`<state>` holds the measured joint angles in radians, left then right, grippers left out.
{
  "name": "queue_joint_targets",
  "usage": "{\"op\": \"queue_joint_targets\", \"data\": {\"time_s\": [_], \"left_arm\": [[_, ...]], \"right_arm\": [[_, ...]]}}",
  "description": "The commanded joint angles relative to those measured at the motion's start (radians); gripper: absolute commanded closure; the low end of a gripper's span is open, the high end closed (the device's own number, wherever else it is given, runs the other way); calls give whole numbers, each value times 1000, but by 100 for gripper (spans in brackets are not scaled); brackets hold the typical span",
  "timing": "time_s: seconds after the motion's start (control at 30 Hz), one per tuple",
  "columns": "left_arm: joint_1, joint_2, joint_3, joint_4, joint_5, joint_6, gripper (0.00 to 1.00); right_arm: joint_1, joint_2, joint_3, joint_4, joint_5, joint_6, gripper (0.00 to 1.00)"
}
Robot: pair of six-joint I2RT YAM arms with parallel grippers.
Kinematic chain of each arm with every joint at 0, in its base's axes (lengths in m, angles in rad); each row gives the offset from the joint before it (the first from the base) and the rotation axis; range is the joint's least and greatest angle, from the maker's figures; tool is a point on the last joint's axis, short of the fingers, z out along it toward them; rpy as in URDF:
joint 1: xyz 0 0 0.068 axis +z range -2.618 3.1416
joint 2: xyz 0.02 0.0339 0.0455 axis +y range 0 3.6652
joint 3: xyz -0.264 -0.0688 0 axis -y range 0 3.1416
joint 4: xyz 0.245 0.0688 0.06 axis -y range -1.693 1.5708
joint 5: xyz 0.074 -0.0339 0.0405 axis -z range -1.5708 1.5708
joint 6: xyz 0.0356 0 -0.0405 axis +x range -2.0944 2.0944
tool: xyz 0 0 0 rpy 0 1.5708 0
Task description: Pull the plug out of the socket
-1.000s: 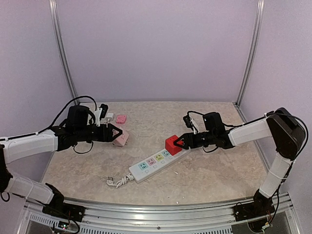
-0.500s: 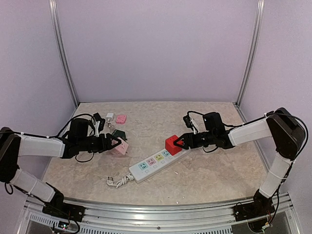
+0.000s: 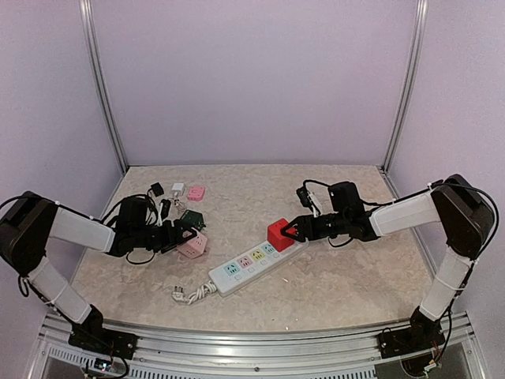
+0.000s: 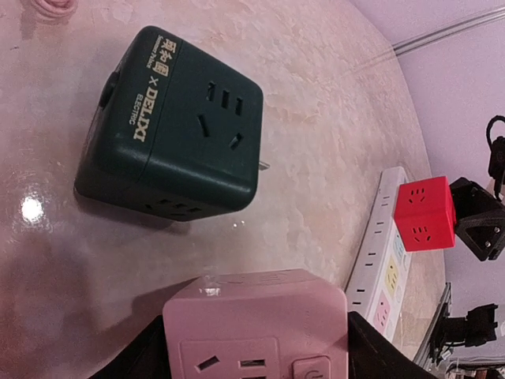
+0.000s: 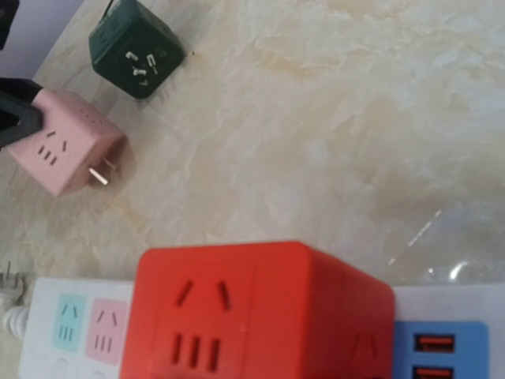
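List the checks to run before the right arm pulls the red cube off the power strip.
1. Seating: red cube plugged into the end of the power strip: ok.
2. Contact: right fingers at the red cube: ok; grip cannot tell.
3. Hold-down: power strip pinned: not ok, nothing presses on it.
4. Help: left fingers free: cannot tell; they flank the pink cube.
5. Clearance: green cube away from the strip: ok.
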<state>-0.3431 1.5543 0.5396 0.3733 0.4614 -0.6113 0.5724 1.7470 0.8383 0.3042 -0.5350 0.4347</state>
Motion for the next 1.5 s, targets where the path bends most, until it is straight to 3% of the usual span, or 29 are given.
{"op": "queue_joint_targets", "data": {"time_s": [0.0, 0.23, 0.37, 0.63, 0.8, 0.93, 1.17, 1.3, 1.47], "left_arm": [[11, 5, 11, -10, -39, -7, 22], [15, -64, 34, -184, -184, 26, 3], [53, -142, 33, -262, -237, 33, 3], [77, -245, 26, -292, -182, 100, 4], [-66, -297, 113, -305, -184, 227, 5], [-211, -222, 289, -386, -198, 322, 6], [-438, 138, 649, -542, -323, 464, 1], [-511, 302, 838, -607, -360, 506, 1], [-556, 420, 948, -650, -372, 539, 1]], "right_arm": [[9, 35, -21, -114, 31, -24, 42], [9, 33, -15, -121, 31, -24, 41], [9, 28, -10, -127, 31, -26, 41], [9, 25, -7, -131, 28, -29, 41], [9, 0, -8, -121, 3, -23, 40], [7, -67, -12, -82, -53, 4, 33], [-21, -228, 24, -168, -18, -15, 24], [-80, -322, -1, -220, -5, -25, 23], [-146, -388, -65, -271, 4, -51, 23]]}}
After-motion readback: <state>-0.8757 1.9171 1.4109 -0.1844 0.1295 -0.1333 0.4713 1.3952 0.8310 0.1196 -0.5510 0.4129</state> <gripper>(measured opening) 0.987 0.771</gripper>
